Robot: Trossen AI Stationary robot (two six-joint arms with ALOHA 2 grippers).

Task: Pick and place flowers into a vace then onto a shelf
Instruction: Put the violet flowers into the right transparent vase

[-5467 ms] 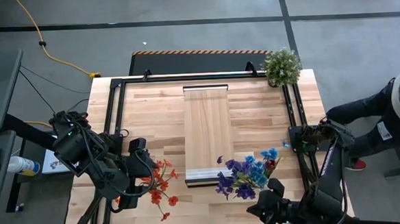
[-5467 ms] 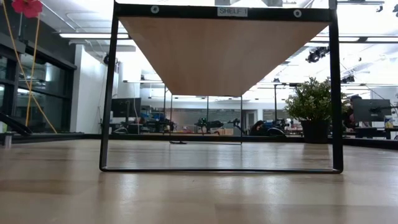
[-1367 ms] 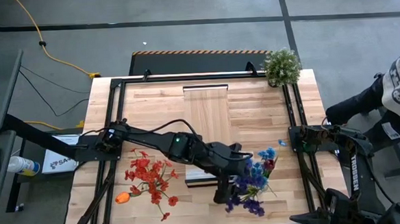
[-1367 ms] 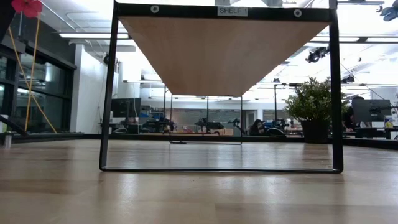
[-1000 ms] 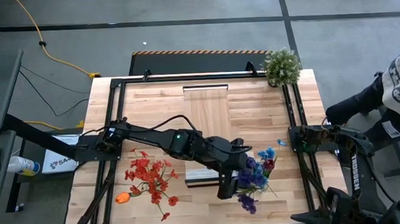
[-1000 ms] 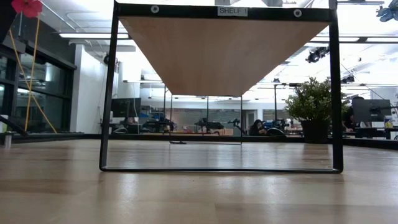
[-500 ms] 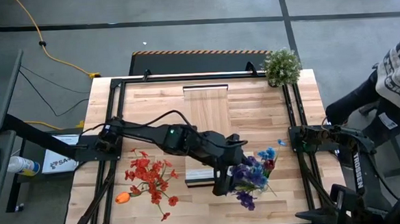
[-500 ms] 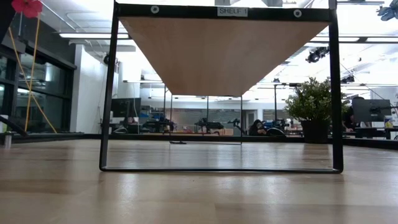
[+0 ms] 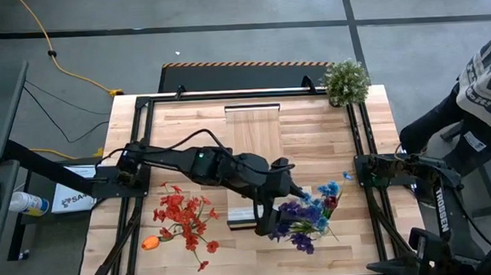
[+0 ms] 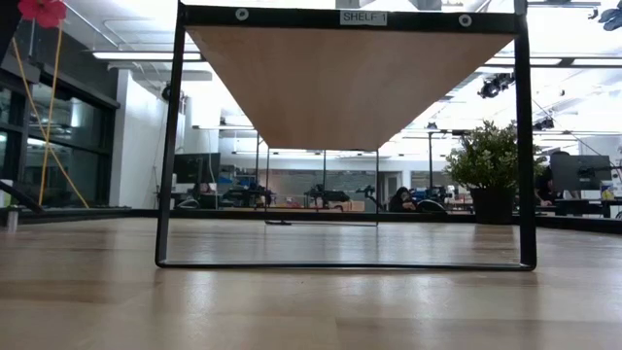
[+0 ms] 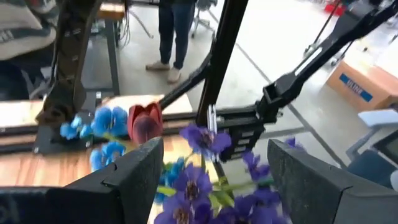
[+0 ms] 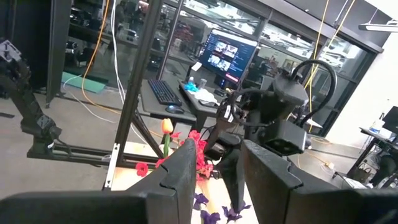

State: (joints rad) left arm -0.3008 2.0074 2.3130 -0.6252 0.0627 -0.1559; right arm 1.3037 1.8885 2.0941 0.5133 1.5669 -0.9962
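We see the left arm stretched across the bench (image 9: 312,130) from its left side, with the left pincer (image 9: 268,222) hanging at the near end of the shelf (image 9: 254,145), right at the edge of the blue and purple flowers (image 9: 304,214). From the left wrist view its fingers (image 11: 134,171) stand wide apart, with purple blooms, blue blooms and one dark-red head (image 11: 145,122) between and just beyond them (whether any stem is actually pressed by either finger we cannot tell). The bunch stands on the bench just to the right of the shelf's pale end strip, near the front edge.

A second bunch, the red and orange flowers (image 9: 182,221), stands on the bench to the left of the shelf, well apart from the blue bunch and from the pincer.

The right arm is held high at the bench's right front corner, largely out of the overhead picture. The right pincer (image 12: 214,180) shows in its own wrist view with fingers at a narrow gap and nothing between them; it looks across at the red flowers and at the left arm.

The potted plant (image 9: 345,82) stands at the far right corner of the bench. In the low view the shelf (image 10: 350,83) is raised on a black frame labelled "SHELF 1". A person (image 9: 480,117) stands just off the bench's right side.
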